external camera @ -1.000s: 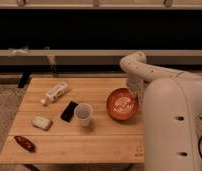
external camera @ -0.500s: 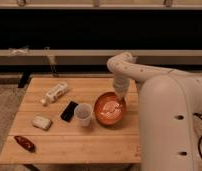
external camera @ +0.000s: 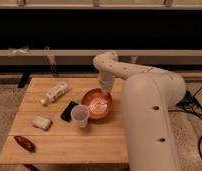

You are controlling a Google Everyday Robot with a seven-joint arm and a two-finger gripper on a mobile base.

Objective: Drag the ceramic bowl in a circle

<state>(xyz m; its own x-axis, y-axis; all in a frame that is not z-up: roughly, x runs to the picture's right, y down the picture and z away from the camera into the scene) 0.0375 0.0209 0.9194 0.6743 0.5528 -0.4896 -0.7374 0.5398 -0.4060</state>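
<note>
The ceramic bowl (external camera: 97, 104) is round, shallow and glossy orange-red, with pale glints inside. It sits on the wooden table (external camera: 69, 140) right of centre, touching or almost touching the small white cup (external camera: 80, 115). My gripper (external camera: 106, 89) reaches down from the white arm (external camera: 119, 66) onto the bowl's far right rim.
A white bottle (external camera: 55, 93) lies at the back left. A black flat object (external camera: 69, 110) lies beside the cup. A pale packet (external camera: 41, 122) and a red-brown item (external camera: 25, 143) lie at the front left. My large white body (external camera: 149, 120) stands at the table's right edge.
The bowl has slid left across the table with the gripper, from the right side to beside the cup. The arm has swung left with it.
</note>
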